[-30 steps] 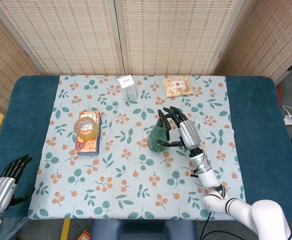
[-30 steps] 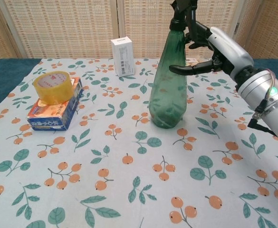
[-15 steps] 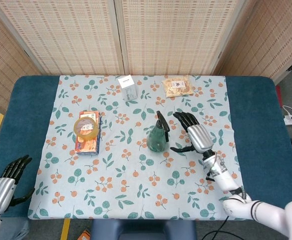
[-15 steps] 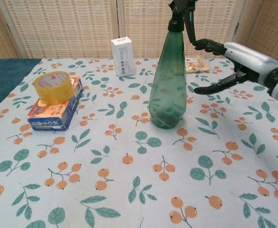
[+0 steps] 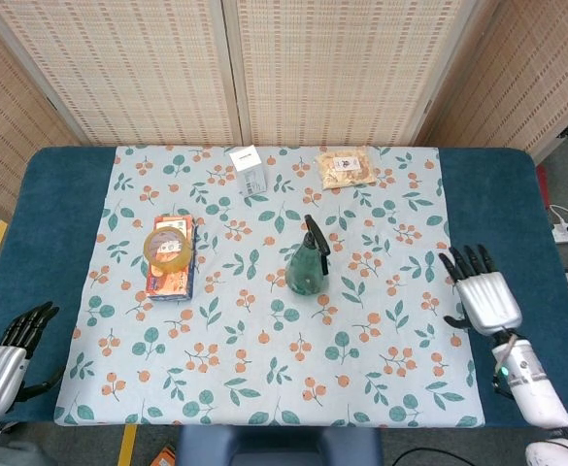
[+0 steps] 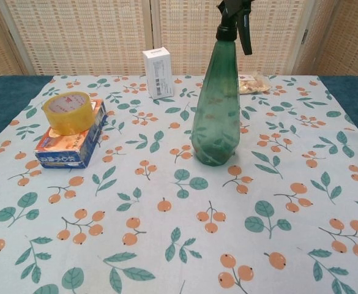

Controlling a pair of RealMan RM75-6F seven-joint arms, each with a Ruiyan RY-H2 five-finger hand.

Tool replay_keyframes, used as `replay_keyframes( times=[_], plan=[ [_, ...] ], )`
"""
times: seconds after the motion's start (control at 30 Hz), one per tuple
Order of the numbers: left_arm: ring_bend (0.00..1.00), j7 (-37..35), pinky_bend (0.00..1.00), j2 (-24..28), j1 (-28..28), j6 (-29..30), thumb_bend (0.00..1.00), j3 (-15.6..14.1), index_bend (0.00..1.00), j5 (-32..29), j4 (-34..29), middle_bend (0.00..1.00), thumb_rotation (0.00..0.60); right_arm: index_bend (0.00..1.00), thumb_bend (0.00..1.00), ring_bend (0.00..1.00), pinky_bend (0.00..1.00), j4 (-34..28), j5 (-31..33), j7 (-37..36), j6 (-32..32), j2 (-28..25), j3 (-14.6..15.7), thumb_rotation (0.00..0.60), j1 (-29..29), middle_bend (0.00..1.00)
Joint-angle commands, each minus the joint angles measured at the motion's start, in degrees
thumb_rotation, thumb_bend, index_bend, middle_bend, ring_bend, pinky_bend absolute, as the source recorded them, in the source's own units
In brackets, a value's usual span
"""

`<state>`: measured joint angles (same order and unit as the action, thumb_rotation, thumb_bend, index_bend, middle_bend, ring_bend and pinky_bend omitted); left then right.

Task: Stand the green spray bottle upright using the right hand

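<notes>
On the floral cloth the green spray bottle [image 5: 308, 267] stands upright, well apart from the empty, spread-fingered right hand [image 5: 480, 296]

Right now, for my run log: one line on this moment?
bottle: upright, free | right hand: open, off cloth | left hand: idle | task: done

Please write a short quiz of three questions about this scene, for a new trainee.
1. True or false: the green spray bottle lies on its side.
2. What rests on the orange and blue box? A) white box B) tape roll C) snack bag
3. Fill in: the right hand is ____ and holds nothing.

Key: 1 false, it stands upright on the tablecloth. 2 B, the tape roll. 3 open, at the table's right edge, apart from the bottle.
</notes>
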<state>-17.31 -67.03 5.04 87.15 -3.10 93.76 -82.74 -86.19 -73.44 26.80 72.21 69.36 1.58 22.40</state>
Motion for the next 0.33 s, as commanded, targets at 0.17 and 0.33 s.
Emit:
replay_keyframes(
  times=[0.17, 0.33],
  plan=[
    [0.00, 1.2, 0.07, -0.4, 0.4, -0.3, 0.26, -0.1, 0.00, 0.6, -0.4, 0.00, 0.600, 0.00, 0.00, 0.00, 0.00, 12.7, -4.2, -32.1, 15.1, 2.0, 1.5, 0.600, -15.2, 0.03],
    [0.00, 1.5, 0.08, -0.3, 0.5, -0.8, 0.26, -0.2, 0.00, 0.6, -0.5, 0.00, 0.600, 0.00, 0.00, 0.00, 0.00, 13.3, -5.2, -35.2, 13.3, 1.8, 0.9, 0.600, -15.6, 0.03]
  ],
)
